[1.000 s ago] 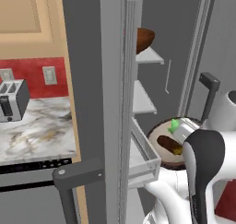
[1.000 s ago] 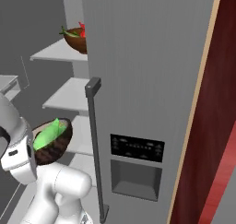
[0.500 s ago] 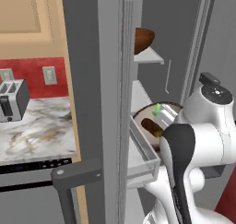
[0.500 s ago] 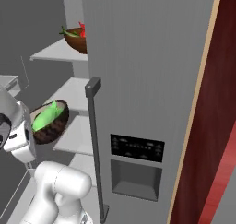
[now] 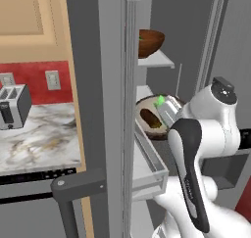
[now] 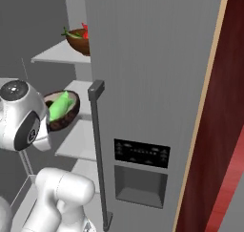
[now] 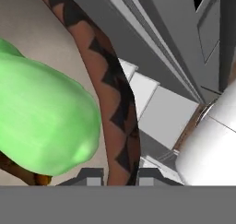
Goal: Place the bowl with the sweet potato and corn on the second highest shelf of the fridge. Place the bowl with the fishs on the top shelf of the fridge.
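Tool (image 7: 120,179) pinched on rim of small bowl (image 6: 64,112), held tilted in the air beside second shelf (image 6: 75,139), corn (image 6: 59,106) and sweet potato (image 5: 149,118) inside. Risk: tilt spilling contents, or rim slipping, or clipping door (image 5: 115,109).

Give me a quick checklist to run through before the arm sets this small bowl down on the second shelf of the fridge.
1. Grip on the bowl with the sweet potato and corn: ok, the gripper is shut on its rim.
2. Contents in place: ok, the corn and the sweet potato both lie inside the bowl.
3. Bowl level: not ok, it is tilted, its opening turned towards the camera in both base views.
4. Bowl over the second highest shelf: cannot tell, it hangs in front of the shelf at about its height.
5. The bowl with the fishs: ok, it sits on the top shelf.
6. Fridge door open: ok.
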